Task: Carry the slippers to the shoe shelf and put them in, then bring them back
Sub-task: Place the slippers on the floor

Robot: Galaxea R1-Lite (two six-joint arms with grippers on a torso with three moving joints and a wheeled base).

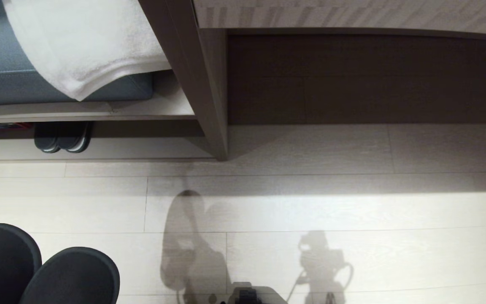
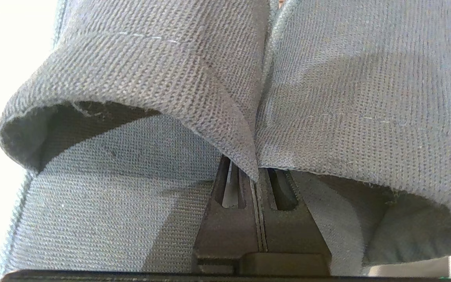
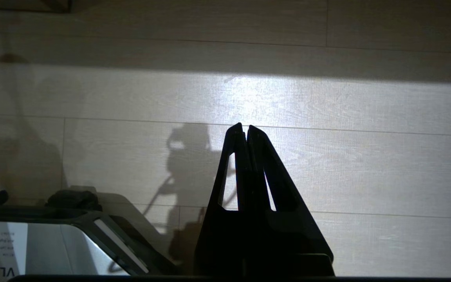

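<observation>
Pale wooden floor (image 1: 310,211) lies before us, with the shoe shelf (image 1: 99,150) ahead to our left, a dark pair already inside. Our left gripper (image 2: 257,176) is clenched on the slippers (image 1: 36,270), plain grey woven fabric with rounded toes, carried low at our left. We judge the carrying step is underway, and next we must approach the shelf; our right gripper (image 3: 246,131) hangs closed and empty.

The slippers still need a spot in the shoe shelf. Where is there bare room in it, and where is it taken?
The shoe shelf is bare from the grey-soled pair across to the upright board. Its far left is crowded by that pair and the side wall. The slippers hang in the left end effector, over open floor.
</observation>
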